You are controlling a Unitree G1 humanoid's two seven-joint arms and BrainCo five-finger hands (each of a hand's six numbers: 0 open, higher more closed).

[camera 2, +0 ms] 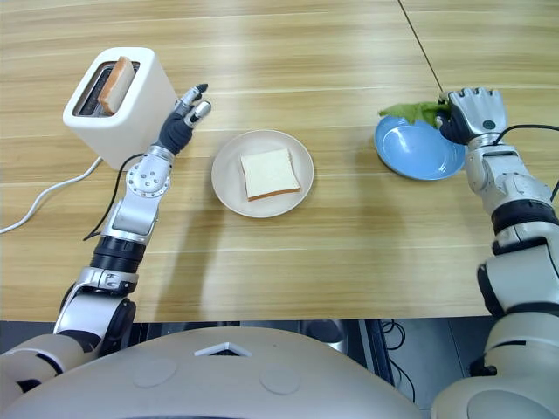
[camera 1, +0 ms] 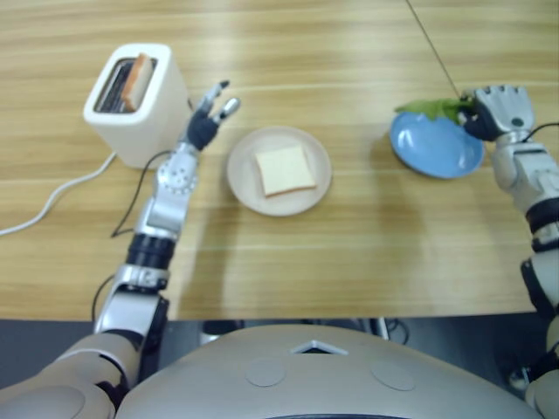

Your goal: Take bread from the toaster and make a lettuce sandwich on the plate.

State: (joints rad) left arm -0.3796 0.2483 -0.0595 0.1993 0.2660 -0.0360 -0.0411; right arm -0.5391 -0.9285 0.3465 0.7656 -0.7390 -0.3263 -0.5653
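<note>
A white toaster (camera 1: 140,105) stands at the left with one slice of bread (camera 1: 135,77) sticking up from a slot. My left hand (camera 1: 210,113) is open just right of the toaster, between it and the cream plate (camera 1: 246,185). A single slice of bread (camera 1: 284,169) lies flat on that plate. At the right, a blue plate (camera 1: 437,148) has a lettuce leaf (camera 1: 430,108) held above its far rim. My right hand (camera 1: 500,110) is shut on the lettuce leaf above the plate's far right edge.
The toaster's white cord (camera 1: 52,199) runs off toward the left edge. A thin dark line (camera 1: 432,48) crosses the wooden table (camera 1: 349,253) at the back right. The table's front edge lies close below both arms.
</note>
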